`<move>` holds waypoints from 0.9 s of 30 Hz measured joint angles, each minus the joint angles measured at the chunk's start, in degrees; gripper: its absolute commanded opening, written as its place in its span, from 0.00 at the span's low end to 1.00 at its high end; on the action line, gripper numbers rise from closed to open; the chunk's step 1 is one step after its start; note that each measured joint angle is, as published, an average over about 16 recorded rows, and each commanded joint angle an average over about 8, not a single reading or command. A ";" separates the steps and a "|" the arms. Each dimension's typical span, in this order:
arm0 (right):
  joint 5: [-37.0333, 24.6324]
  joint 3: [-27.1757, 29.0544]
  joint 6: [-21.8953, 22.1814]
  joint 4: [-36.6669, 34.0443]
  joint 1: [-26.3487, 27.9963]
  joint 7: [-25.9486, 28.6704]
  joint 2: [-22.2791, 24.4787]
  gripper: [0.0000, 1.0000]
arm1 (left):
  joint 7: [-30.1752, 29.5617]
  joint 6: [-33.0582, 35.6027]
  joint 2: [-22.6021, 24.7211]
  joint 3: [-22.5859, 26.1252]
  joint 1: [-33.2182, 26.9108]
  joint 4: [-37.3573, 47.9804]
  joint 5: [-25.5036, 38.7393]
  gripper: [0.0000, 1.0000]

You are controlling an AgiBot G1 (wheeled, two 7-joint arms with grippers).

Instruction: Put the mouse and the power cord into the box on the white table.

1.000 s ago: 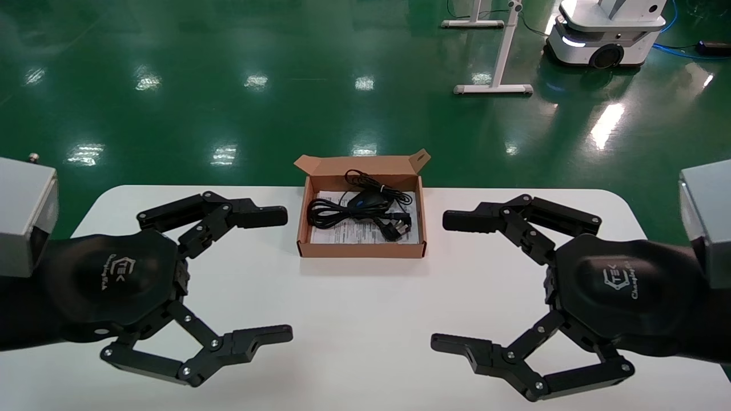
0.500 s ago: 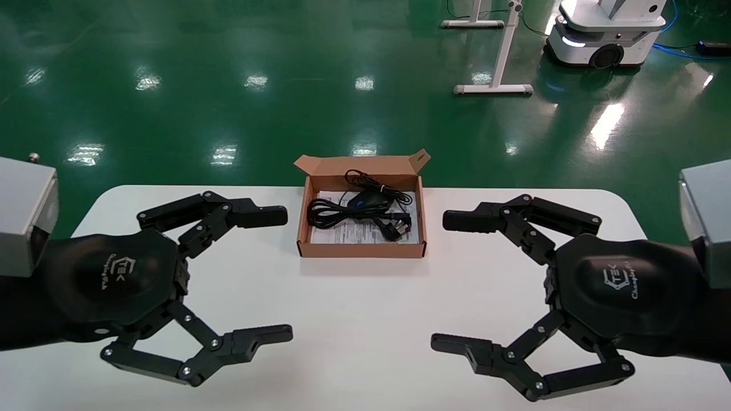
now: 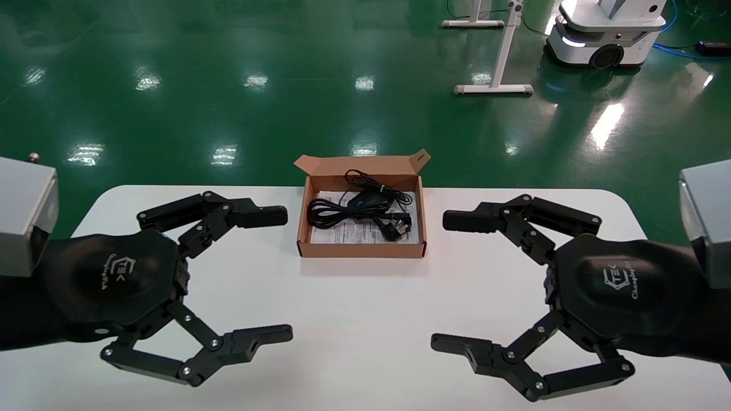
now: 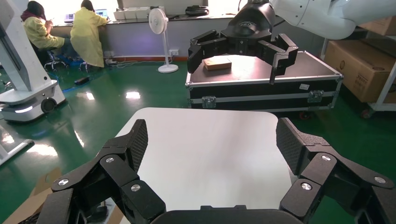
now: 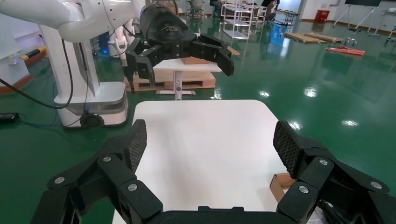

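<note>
Between the spread-fingered left gripper [image 3: 274, 274] and right gripper [image 3: 451, 282], the box [image 3: 361, 250] holds the mouse [image 3: 365, 200] and power cord [image 3: 342, 214]; white table [image 3: 354, 308], green floor [image 3: 228, 68].

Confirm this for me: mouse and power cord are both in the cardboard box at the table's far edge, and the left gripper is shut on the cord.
One thing is wrong: the left gripper is open and holds nothing, hovering over the white table apart from the box. The head view shows this. The rest holds: the mouse and the power cord lie in the box at the far edge.
</note>
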 measured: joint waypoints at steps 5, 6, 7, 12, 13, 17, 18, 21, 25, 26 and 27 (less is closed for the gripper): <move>0.00 0.00 0.00 0.00 0.00 0.00 0.00 1.00 | 0.00 0.00 0.00 0.00 0.00 0.00 0.00 1.00; 0.00 0.00 0.00 0.00 0.00 0.00 0.00 1.00 | 0.00 0.00 0.00 0.00 0.00 0.00 0.00 1.00; 0.00 0.00 0.00 0.00 0.00 0.00 0.00 1.00 | 0.00 0.00 0.00 0.00 0.00 0.00 0.00 1.00; 0.00 0.00 0.00 0.00 0.00 0.00 0.00 1.00 | 0.00 0.00 0.00 0.00 0.00 0.00 0.00 1.00; 0.00 0.00 0.00 0.00 0.00 0.00 0.00 1.00 | 0.00 0.00 0.00 0.00 0.00 0.00 0.00 1.00; 0.00 0.00 0.00 0.00 0.00 0.00 0.00 1.00 | 0.00 0.00 0.00 0.00 0.00 0.00 0.00 1.00; 0.00 0.00 0.00 0.00 0.00 0.00 0.00 1.00 | 0.00 0.00 0.00 0.00 0.00 0.00 0.00 1.00; 0.00 0.00 0.00 0.00 0.00 0.00 0.00 1.00 | 0.00 0.00 0.00 0.00 0.00 0.00 0.00 1.00; 0.00 0.00 0.00 0.00 0.00 0.00 0.00 1.00 | 0.00 0.00 0.00 0.00 0.00 0.00 0.00 1.00; 0.00 0.00 0.00 0.00 0.00 0.00 0.00 1.00 | 0.00 0.00 0.00 0.00 0.00 0.00 0.00 1.00; 0.00 0.00 0.00 0.00 0.00 0.00 0.00 1.00 | 0.00 0.00 0.00 0.00 0.00 0.00 0.00 1.00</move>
